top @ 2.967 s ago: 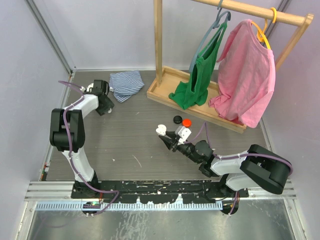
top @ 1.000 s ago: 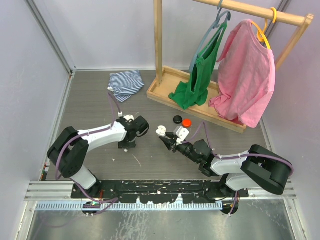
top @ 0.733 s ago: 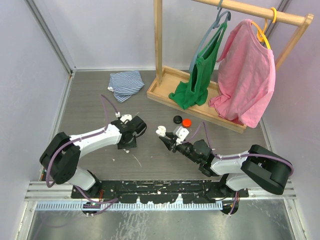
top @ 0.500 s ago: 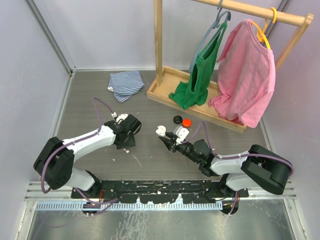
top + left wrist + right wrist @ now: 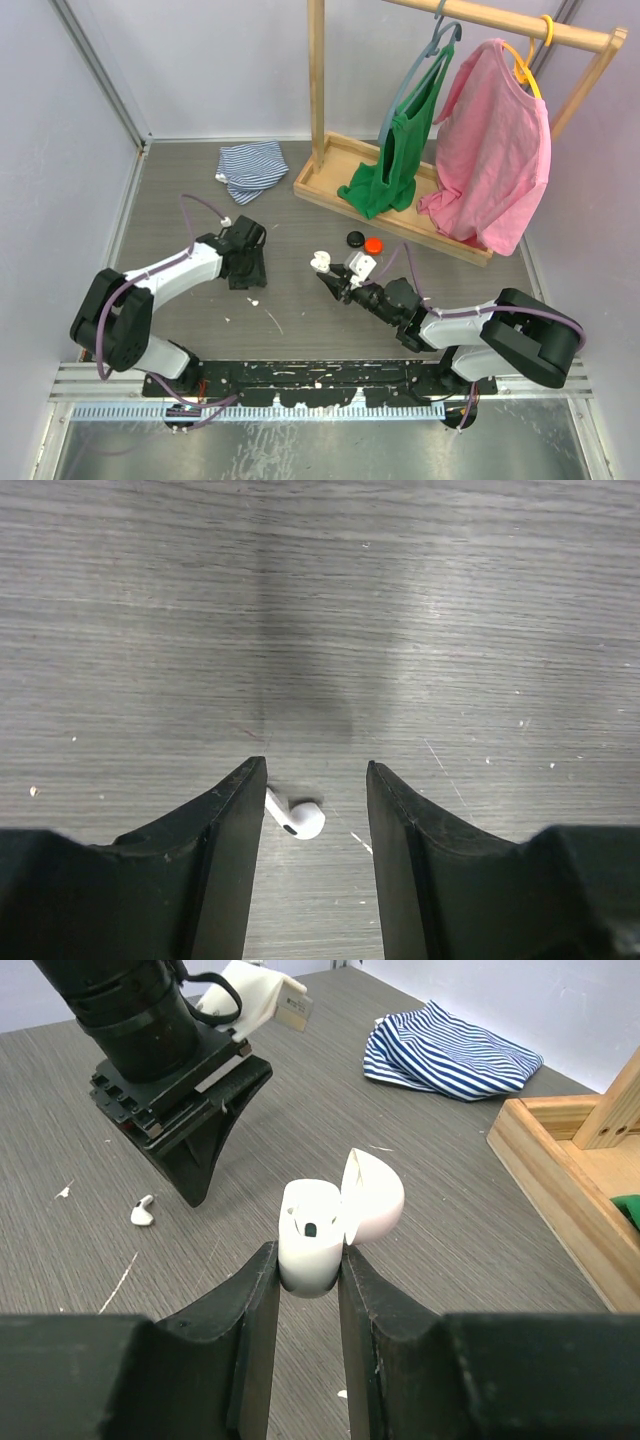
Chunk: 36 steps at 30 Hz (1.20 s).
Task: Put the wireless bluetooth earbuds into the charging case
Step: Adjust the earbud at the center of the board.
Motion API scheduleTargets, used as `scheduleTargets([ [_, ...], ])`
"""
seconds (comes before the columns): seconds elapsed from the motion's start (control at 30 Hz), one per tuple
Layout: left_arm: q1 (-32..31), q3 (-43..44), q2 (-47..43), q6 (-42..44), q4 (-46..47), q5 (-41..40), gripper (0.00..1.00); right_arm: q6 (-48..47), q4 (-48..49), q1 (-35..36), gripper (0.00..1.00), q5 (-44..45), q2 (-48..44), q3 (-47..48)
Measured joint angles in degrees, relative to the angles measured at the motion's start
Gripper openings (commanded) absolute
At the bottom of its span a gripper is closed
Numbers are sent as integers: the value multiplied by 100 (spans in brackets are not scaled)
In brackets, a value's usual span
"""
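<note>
A tiny white earbud (image 5: 297,820) lies on the grey table, between the fingers of my left gripper (image 5: 315,770) and close to the left one. The gripper is open and low over it. The earbud also shows in the top view (image 5: 254,299) and in the right wrist view (image 5: 142,1211). My right gripper (image 5: 305,1255) is shut on a white charging case (image 5: 312,1232) with its lid open and holds it well above the table. In the top view the case (image 5: 322,261) is right of my left gripper (image 5: 247,272).
A small black round thing (image 5: 354,238) and an orange one (image 5: 374,244) lie behind the case. A wooden clothes rack base (image 5: 330,180) with a green top and a pink shirt stands at the back right. A striped cloth (image 5: 250,168) lies at the back left.
My left arm has swung from the back left to the middle of the table, then drawn left and settled over the white earbud. My right arm and the case have stayed put.
</note>
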Motion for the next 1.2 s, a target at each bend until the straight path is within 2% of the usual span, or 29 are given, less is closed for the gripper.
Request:
scheduleTargets([
  [0.23, 83, 4, 437, 157, 50, 461, 46, -2, -76, 0, 1, 0, 11, 15],
  [0.8, 85, -345, 57, -192, -232, 802, 45, 0, -160, 0, 1, -9, 61, 66],
  [1.2, 59, -214, 31, -317, -691, 529, 41, 0, -162, 0, 1, -42, 61, 90],
])
